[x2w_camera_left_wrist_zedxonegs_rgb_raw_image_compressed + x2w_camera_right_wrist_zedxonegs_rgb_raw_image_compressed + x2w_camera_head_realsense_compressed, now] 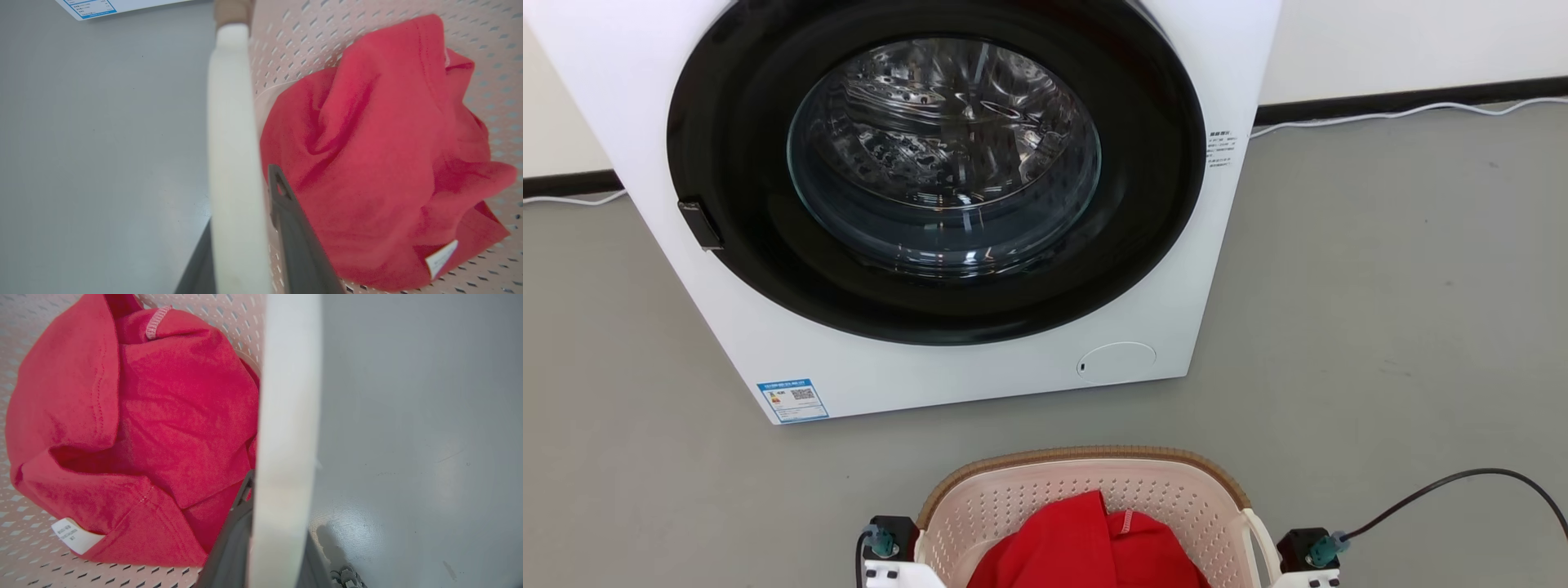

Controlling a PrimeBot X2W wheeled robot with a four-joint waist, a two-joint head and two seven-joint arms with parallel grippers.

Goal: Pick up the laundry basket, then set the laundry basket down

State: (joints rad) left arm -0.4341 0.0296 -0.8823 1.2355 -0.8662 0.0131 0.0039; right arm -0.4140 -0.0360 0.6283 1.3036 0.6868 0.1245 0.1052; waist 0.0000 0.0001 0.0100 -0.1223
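While red garment [1086,547] lies in laundry basket [1013,498] — left jaws, right jaws clench white handles [233,143].

the laundry basket [1086,452] runs off the head view's lower edge, its near half and much of the red garment [1086,547] cut away. beyond the basket, the washing machine [980,376] loses its top; its blue label [792,399] is too small to read. at the basket's white handle [233,163], blurred, the left gripper [241,212] has one finger mostly hidden.
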